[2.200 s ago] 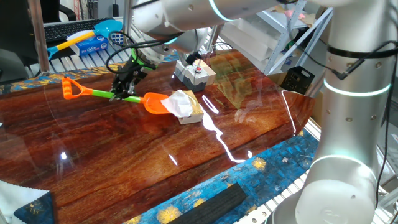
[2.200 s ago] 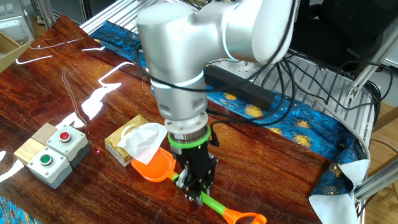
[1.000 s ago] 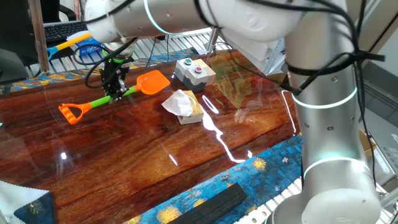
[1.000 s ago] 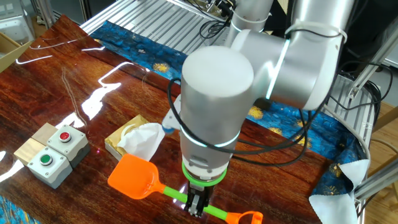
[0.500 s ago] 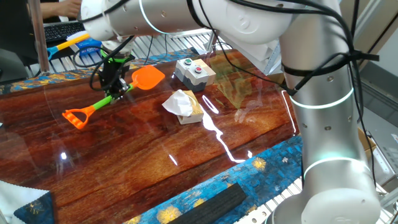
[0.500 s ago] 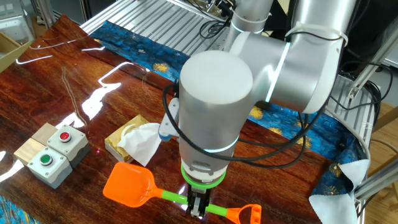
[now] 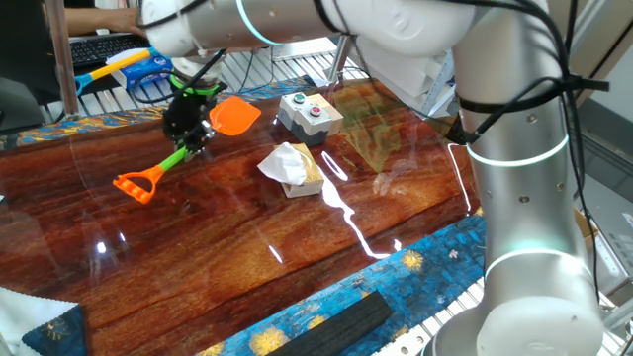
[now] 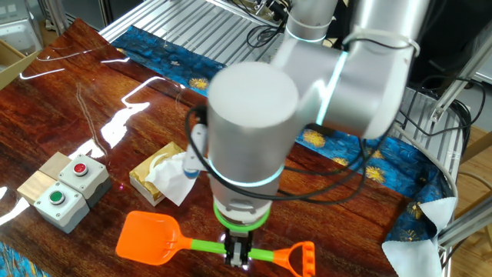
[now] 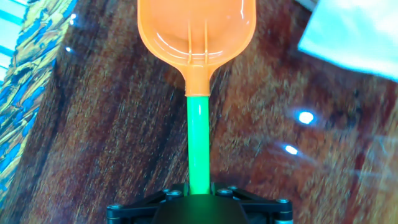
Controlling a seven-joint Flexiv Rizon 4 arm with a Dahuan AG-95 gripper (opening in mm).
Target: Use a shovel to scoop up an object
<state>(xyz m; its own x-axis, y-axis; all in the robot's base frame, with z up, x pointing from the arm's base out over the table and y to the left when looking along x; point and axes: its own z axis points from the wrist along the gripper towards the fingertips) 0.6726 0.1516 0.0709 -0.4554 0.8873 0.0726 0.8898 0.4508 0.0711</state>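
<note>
the shovel [image 8: 184, 245] is held by the hand [image 8: 238, 256], the fingers closed narrow on the lime-green shaft roughly midway between blade and handle, with the hand pointed straight down at the table [image 7: 247, 257]. a light, stiff plastic toy is what is judged here, easily carried but smooth enough on that round shaft to twist in the grip if the blade is pushed hard against anything; a mid-shaft hold looks sensible for balance, though a hold nearer the blade would likely give more control at the tip. in the hand view the orange blade is seen broad and shallow with two raised ribs running into its neck, the green shaft coming straight back to the hand. the orange d-shaped handle is seen on the far side of the hand from the blade. the shovel is carried over the table, its blade lying near the grey button box [image 7: 309, 116] in one fixed view, and apart from the object [image 8: 165, 177]. the object, a small tan box with crumpled white tissue spilling out of its top, is seen resting on the table beside the button box, untouched. it is judged light and liable to slide on the glossy wood instead of riding up onto the blade, and the tissue is soft and may be snagged. the scoop is judged not yet begun.
</note>
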